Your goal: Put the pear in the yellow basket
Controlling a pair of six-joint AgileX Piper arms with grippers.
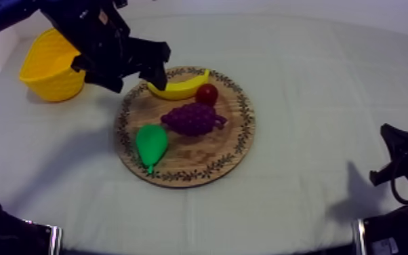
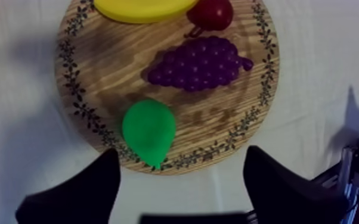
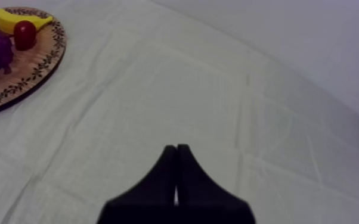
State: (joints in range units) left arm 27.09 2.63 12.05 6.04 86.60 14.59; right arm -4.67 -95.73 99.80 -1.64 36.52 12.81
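The desk (image 1: pixel 329 88) lay under a grey-white cloth (image 3: pixel 176 89), creased in long shallow folds and crossed by soft shadows of the arms. Beyond its far edge stood a plain pale wall (image 3: pixel 313 36).

The round wooden board (image 1: pixel 203 152) sat near the middle of the desk. The pear (image 1: pixel 151 144) — green, lying on its side — rested on the board's near-left part, its narrow end toward the patterned rim. The grapes (image 1: pixel 193 119) lay just beside it toward the centre, with the small red fruit (image 1: pixel 207 93) and the banana (image 1: pixel 179 87) along the far rim. The yellow basket (image 1: pixel 47 68) stood at the desk's far left, apart from the board.

The left arm (image 1: pixel 98 34) stretched from the upper left and, in the top view, hid part of the basket's rim and one end of the banana. The left jaws hung above the board's far-left rim. In the left wrist view their two black fingers (image 2: pixel 86 190) stood wide apart with nothing between them, and the pear lay on the board beyond the gap. In that view the banana and the small red fruit were cut off by the frame.

The right arm (image 1: pixel 403 163) sat low at the desk's right side, partly out of frame. The right jaws were pressed together into a narrow wedge over bare cloth, holding nothing. The right wrist view caught just a slice of the board.
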